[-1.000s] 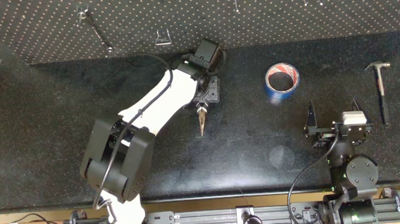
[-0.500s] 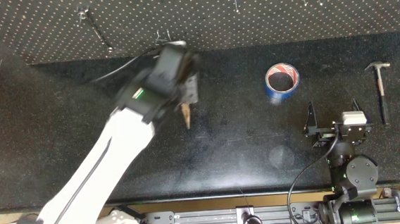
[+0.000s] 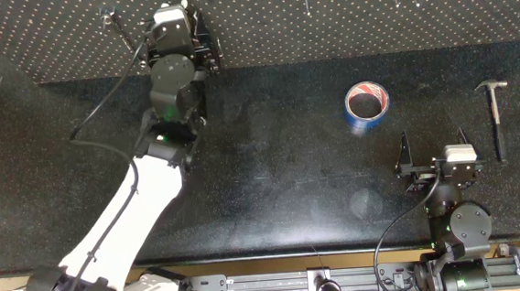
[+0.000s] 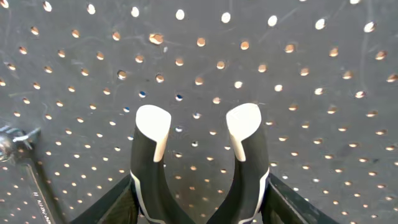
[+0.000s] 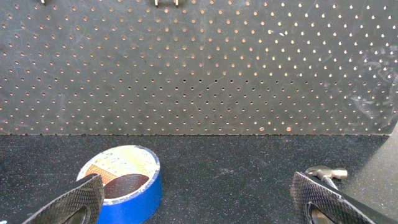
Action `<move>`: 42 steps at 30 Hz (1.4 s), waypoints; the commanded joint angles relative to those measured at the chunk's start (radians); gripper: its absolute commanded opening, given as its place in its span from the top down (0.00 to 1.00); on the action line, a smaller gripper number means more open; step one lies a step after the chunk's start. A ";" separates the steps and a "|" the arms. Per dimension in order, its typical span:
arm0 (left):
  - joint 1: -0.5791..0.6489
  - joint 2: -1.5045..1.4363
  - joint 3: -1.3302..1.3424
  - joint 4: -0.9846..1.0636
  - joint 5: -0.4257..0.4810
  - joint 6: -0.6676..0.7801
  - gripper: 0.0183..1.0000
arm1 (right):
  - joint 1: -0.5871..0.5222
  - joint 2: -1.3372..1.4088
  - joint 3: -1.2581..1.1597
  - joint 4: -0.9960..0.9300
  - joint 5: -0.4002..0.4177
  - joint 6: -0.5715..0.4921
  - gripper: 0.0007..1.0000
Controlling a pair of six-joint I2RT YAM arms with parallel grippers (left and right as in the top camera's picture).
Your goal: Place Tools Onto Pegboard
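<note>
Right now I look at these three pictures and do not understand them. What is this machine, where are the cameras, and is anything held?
These are two robot arms at a black table, each ending in a two-finger gripper. One picture looks down from above; the other two come from cameras on the wrists. The left gripper is up at the pegboard, open and empty, near a hanging wrench. The right gripper is open and empty too. A tape roll and a hammer lie on the table.
</note>
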 commanded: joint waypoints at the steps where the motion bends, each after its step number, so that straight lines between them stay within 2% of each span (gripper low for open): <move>1: 0.012 0.063 0.020 0.139 -0.015 0.017 0.99 | 0.008 -0.004 -0.003 -0.006 0.012 -0.017 0.02; 7: 0.012 0.142 0.020 0.235 -0.015 0.016 0.99 | 0.008 -0.004 -0.003 -0.006 0.012 -0.017 0.02; 27: 0.011 0.230 0.020 0.231 0.006 -0.006 0.97 | 0.008 -0.004 -0.003 -0.006 0.012 -0.016 0.02; 30: 0.011 0.230 0.020 0.231 0.019 -0.006 0.63 | 0.008 -0.004 -0.003 -0.006 0.012 -0.017 0.02; 31: 0.011 0.230 0.020 0.231 0.019 -0.006 0.63 | 0.008 -0.004 -0.003 -0.006 0.012 -0.017 0.02; 32: 0.011 0.230 0.020 0.231 0.019 -0.006 0.57 | 0.008 -0.004 -0.003 -0.006 0.012 -0.016 0.02; 35: 0.011 0.230 0.020 0.225 0.019 -0.006 0.34 | 0.008 -0.004 -0.003 -0.006 0.012 -0.017 0.02; 37: 0.011 0.230 0.020 0.216 0.019 -0.006 0.27 | 0.008 -0.004 -0.003 -0.006 0.012 -0.017 0.02; 40: 0.011 0.230 0.020 0.216 0.019 -0.006 0.23 | 0.008 -0.004 -0.003 -0.006 0.012 -0.016 0.02; 41: 0.011 0.229 0.020 0.216 0.018 -0.006 0.18 | 0.008 -0.004 -0.003 -0.006 0.012 -0.016 0.02; 42: 0.011 0.212 0.020 0.197 0.018 -0.006 0.06 | 0.008 -0.004 -0.003 -0.006 0.012 -0.017 0.02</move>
